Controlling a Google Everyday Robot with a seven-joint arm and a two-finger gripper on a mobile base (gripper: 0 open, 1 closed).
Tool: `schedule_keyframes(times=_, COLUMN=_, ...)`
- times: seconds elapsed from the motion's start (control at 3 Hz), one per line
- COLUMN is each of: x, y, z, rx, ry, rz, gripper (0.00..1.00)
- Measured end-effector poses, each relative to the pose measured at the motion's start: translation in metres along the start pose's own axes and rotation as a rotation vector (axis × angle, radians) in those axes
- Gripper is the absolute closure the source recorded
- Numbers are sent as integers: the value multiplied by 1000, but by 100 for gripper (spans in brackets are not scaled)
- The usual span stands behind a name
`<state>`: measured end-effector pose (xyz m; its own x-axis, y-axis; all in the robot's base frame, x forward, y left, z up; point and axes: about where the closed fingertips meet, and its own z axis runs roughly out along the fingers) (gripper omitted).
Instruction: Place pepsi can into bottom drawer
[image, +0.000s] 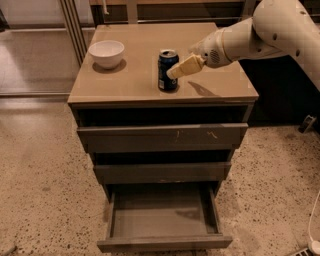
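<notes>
The pepsi can (167, 70), dark blue with a silver top, stands upright near the front middle of the cabinet top (135, 75). My gripper (179, 70) comes in from the right on a white arm, and its cream fingers (186, 65) reach the can's right side at mid height. The bottom drawer (164, 215) is pulled out below, an empty shallow grey-brown tray.
A white bowl (106, 53) sits at the back left of the cabinet top. The top drawer (162, 136) and the middle drawer (162, 171) stick out slightly. Speckled floor surrounds the cabinet. A metal frame stands at the back left.
</notes>
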<state>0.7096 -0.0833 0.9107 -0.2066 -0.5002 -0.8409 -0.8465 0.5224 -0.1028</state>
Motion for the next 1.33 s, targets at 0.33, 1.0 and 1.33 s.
schedule_keyframes(times=0.33, x=-7, y=-4, z=19, rx=-5, ry=-30, rz=-5, gripper=22)
schedule_keyframes(times=1.0, x=-19, y=-10, z=51, rx=-8, ry=-78, rz=-1, gripper=22)
schedule_keyframes(times=1.33, x=-19, y=-10, z=51, rx=-8, ry=-78, rz=-1, gripper=40)
